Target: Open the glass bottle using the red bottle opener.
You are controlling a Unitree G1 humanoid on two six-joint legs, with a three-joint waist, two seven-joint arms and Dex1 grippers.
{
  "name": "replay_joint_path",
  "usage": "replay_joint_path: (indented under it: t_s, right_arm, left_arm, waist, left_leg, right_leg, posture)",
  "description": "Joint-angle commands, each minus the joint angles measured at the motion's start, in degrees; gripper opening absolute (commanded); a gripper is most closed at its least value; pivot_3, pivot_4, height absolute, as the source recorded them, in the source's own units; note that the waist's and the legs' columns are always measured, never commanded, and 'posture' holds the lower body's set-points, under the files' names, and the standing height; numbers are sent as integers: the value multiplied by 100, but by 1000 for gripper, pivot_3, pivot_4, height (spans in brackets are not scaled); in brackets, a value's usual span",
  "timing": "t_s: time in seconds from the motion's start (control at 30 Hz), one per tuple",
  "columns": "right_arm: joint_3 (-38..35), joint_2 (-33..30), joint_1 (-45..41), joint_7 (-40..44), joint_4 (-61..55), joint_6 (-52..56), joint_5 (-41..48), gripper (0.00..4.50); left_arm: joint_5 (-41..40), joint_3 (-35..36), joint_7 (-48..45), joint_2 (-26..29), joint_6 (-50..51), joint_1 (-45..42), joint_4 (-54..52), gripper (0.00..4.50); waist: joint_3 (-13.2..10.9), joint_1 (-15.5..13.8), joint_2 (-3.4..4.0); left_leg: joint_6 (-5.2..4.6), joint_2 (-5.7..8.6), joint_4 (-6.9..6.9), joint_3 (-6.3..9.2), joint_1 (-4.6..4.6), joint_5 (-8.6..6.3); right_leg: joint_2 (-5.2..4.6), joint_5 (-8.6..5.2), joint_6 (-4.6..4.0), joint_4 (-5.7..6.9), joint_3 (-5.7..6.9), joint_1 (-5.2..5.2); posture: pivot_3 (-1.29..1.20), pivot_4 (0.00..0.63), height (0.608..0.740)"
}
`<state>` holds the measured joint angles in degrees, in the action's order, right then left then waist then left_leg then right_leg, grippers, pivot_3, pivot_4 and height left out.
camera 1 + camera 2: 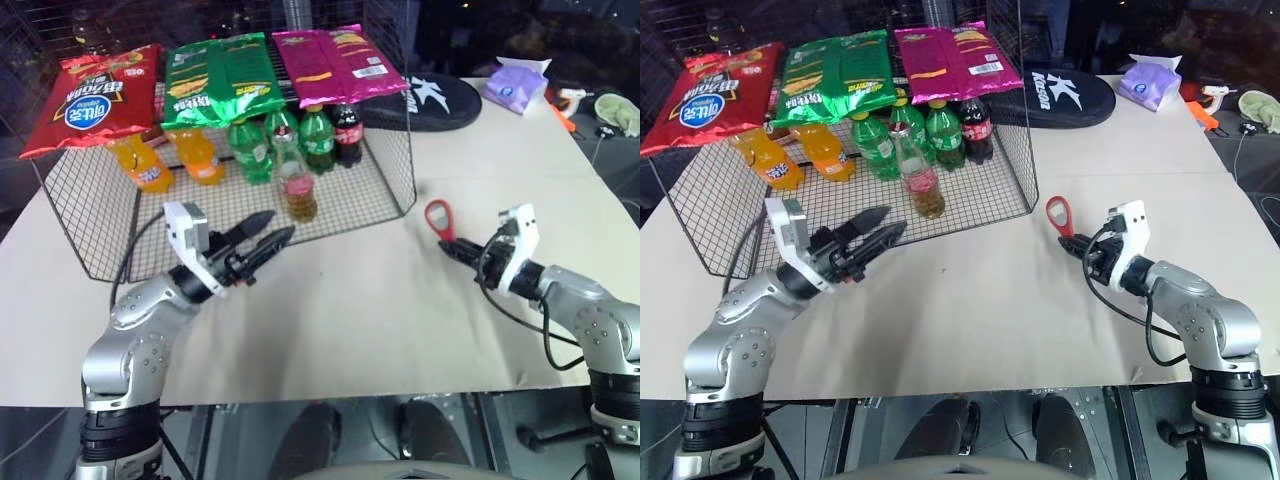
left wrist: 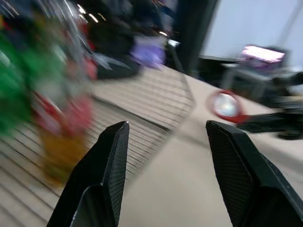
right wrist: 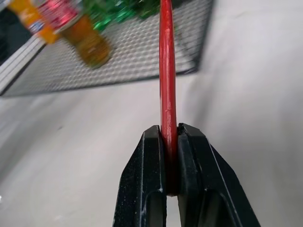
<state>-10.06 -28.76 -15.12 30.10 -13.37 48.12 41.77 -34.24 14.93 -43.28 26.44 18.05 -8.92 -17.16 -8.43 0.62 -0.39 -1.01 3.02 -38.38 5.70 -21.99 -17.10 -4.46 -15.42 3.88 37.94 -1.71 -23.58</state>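
Above the bench, the red bottle opener (image 1: 438, 218) is clamped in the right tool (image 1: 450, 246), ring forward.
The left tool (image 1: 268, 233) is parted and empty (likely to steady the glass bottle (image 1: 295, 180)).

Evenly lit from overhead, dark behind the bench (image 1: 400, 300). Glare on the snack bags (image 1: 215, 75). Heavy motion blur across the bottles (image 2: 52, 109) in the left wrist view; right wrist background soft.
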Motion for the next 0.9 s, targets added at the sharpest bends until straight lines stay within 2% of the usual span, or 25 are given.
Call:
replay_joint_path:
  t_s: [0.03, 0.1, 0.13, 0.17, 0.23, 0.27, 0.57, 0.9]
  right_arm:
    - [-130, 55, -46, -4, -57, -235, -50, 0]
    - [-78, 71, -51, 7, -69, -272, -88, 0]
    - [-52, 80, -53, 15, -73, -292, -112, 0]
    - [-31, 88, -53, 20, -81, -311, -137, 0]
    - [-19, 112, -43, 7, -109, -328, -154, 0]
    - [-16, 125, -27, 2, -118, -345, -161, 0]
    - [-60, 224, 18, -46, -161, -423, -215, 0]
    - [-111, 299, 133, -186, -320, -472, -217, 0]
  left_arm:
    - [504, -161, 299, -231, -634, -229, 305, 2638]
    - [692, -279, 401, -372, -855, -346, 467, 2638]
    - [774, -337, 453, -448, -956, -408, 534, 3161]
    - [893, -372, 554, -518, -1073, -482, 623, 3348]
    - [1192, -412, 825, -624, -1324, -648, 874, 4334]
    - [1323, -433, 941, -665, -1429, -726, 1008, 4431]
    - [2112, -756, 1478, -999, -2155, -1639, 2454, 4431]
    - [2313, -786, 1575, -1145, -2926, -2556, 4156, 4431]
  waist:
    - [0, 1, 0]
    - [0, 1, 0]
    - [0, 1, 0]
    - [0, 2, 0]
    - [0, 4, 0]
    - [0, 4, -1]
    - [0, 3, -2]
    - [1, 22, -3]
  left_leg:
    - [0, 0, 0, 0, 0, 0]
    - [-1, 1, -1, 1, 0, 0]
    - [-1, 1, -1, 1, 0, 0]
    - [-1, 1, -1, 1, 0, 0]
    - [-1, 1, -1, 2, -1, 0]
    - [-1, 1, -1, 1, 0, 0]
    - [-1, 2, -4, 2, -1, 1]
    - [-1, 6, -7, 3, 0, 1]
  right_leg:
    - [0, 0, 0, 0, -1, 0]
    - [6, 0, 1, 1, 1, 0]
    - [6, 0, 1, 2, 1, 0]
    - [7, 0, 1, 2, 2, 0]
    - [8, 0, 1, 2, 2, 0]
    - [8, 0, 1, 3, 1, -1]
    - [13, 1, 1, 6, 3, -1]
    - [13, 1, 2, 11, 5, -1]
  posture:
    - [0, 150, 740]
    - [0, 150, 740]
    - [0, 150, 740]
    - [0, 150, 740]
    - [0, 150, 740]
    - [0, 150, 740]
    - [0, 150, 740]
    - [0, 150, 740]
